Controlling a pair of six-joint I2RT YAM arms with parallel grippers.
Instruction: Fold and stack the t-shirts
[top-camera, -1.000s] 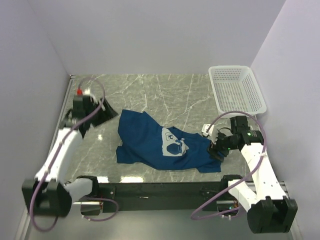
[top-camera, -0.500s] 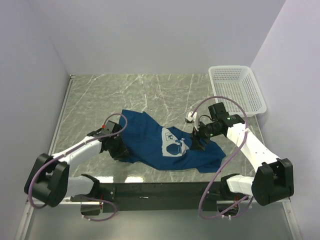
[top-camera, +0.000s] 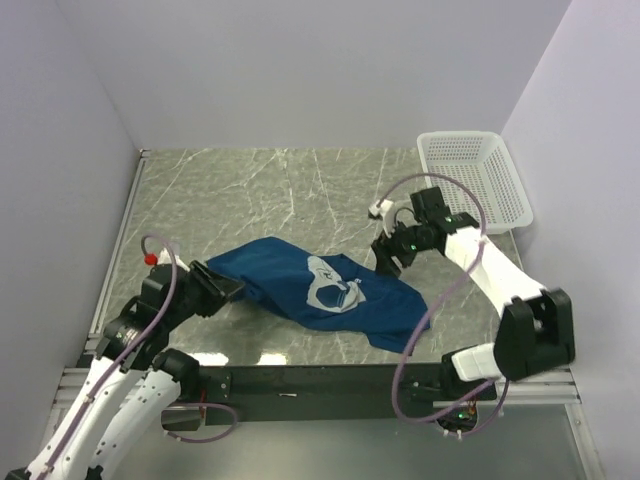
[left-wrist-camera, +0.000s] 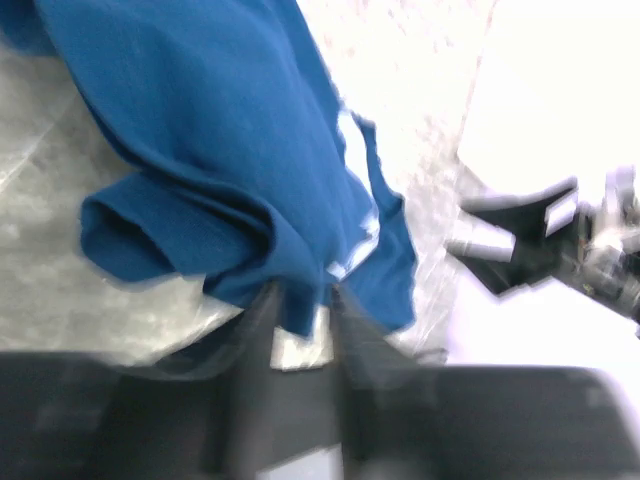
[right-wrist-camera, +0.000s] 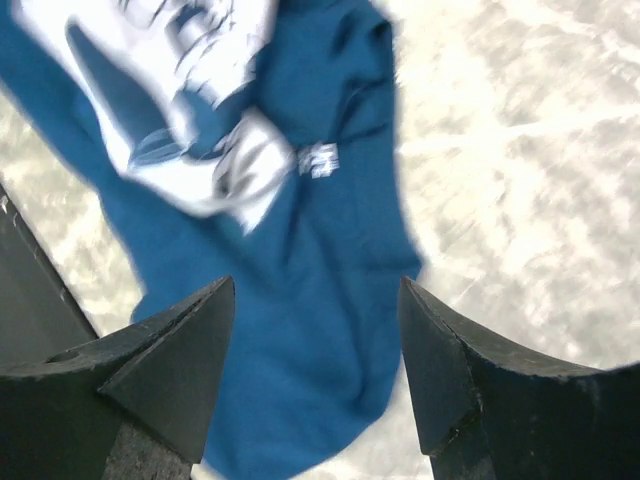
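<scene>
The dark blue t-shirt (top-camera: 300, 292) lies crumpled on the marble table, its white cartoon print (top-camera: 330, 286) facing up. My left gripper (top-camera: 226, 288) is at the shirt's left edge. In the blurred left wrist view its fingers (left-wrist-camera: 250, 340) are closed, with a fold of blue cloth (left-wrist-camera: 230, 170) pinched between them. My right gripper (top-camera: 386, 258) hovers over the shirt's upper right edge. In the right wrist view it (right-wrist-camera: 315, 310) is wide open and empty, with the blue shirt (right-wrist-camera: 310, 270) and print (right-wrist-camera: 190, 100) below.
A white mesh basket (top-camera: 472, 180) stands at the back right corner, behind the right arm. Walls close in the table on the left, back and right. The black base rail (top-camera: 330, 378) runs along the near edge.
My left gripper came down onto the shirt's left edge, shut on it and pulled it left. My right gripper left the shirt's lower right corner and moved back, open. The shirt shifted left.
</scene>
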